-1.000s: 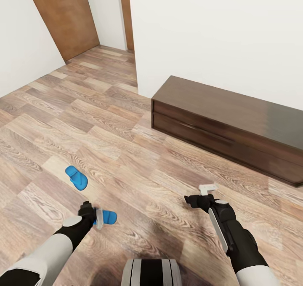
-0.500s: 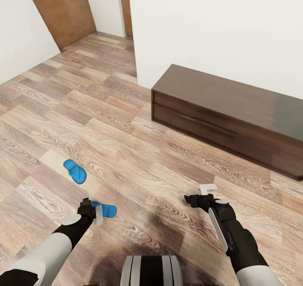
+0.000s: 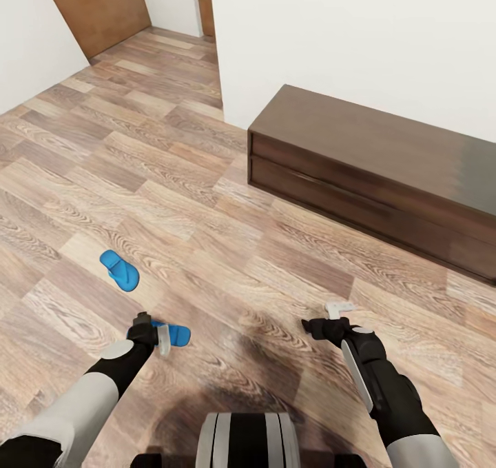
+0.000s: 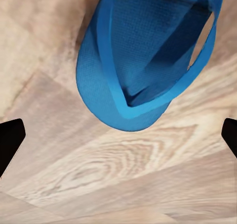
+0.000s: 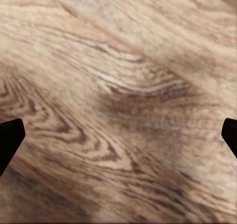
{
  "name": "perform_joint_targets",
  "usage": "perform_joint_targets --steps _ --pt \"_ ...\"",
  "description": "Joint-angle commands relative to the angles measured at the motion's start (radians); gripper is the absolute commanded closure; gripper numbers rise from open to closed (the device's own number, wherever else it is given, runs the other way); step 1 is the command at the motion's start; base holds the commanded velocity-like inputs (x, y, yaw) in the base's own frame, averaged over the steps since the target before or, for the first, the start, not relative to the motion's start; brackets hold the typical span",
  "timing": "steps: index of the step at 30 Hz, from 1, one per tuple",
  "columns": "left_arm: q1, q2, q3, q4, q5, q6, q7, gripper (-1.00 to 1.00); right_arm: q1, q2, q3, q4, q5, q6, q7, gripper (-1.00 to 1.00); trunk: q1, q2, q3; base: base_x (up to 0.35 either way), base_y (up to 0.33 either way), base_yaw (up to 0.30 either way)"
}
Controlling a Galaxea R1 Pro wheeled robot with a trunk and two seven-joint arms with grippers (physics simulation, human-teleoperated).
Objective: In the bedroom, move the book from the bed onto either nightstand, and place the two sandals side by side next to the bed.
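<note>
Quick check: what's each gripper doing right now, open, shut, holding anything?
Left gripper: open, empty, over the near sandal on the floor.
Right gripper: open, empty, above bare floor.

Low dark-brown cabinet point(image 3: 372, 171) against white wall point(image 3: 358, 34), wooden door point(image 3: 96, 6)

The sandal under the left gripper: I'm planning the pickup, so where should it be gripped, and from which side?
Probably from above, across the rounded toe end of the near sandal, where the straps meet. It lies flat on the wood floor, strap side up, and the left gripper hangs open over it, fingers wide.
</note>
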Motion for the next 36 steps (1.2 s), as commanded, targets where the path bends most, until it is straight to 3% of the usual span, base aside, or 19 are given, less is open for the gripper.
perform_joint_targets --steps 1,15,28,36 --pt "-0.004 0.001 -0.006 -0.002 -0.011 0.003 -0.011 -1.00 0.000 -0.001 0.001 -0.001 0.001 0.005 0.002 -1.00 0.000 -0.001 -0.005 0.000 0.000 0.000" --pt "-0.048 0.000 -0.005 -0.009 -0.085 0.008 -0.026 -1.00 0.000 -0.001 0.000 0.000 0.000 0.005 0.003 -1.00 0.007 -0.004 -0.059 0.000 0.000 0.000" --pt "-0.060 0.012 -0.005 -0.011 -0.091 0.008 -0.027 -1.00 0.000 -0.001 0.001 0.003 -0.001 0.004 0.004 -1.00 0.012 -0.007 -0.109 0.000 0.000 0.000" --pt "-0.060 0.008 -0.006 -0.016 -0.091 0.008 -0.049 -1.00 0.000 -0.001 0.002 0.004 -0.001 0.003 0.004 -1.00 0.012 -0.007 -0.109 0.000 0.000 0.000"
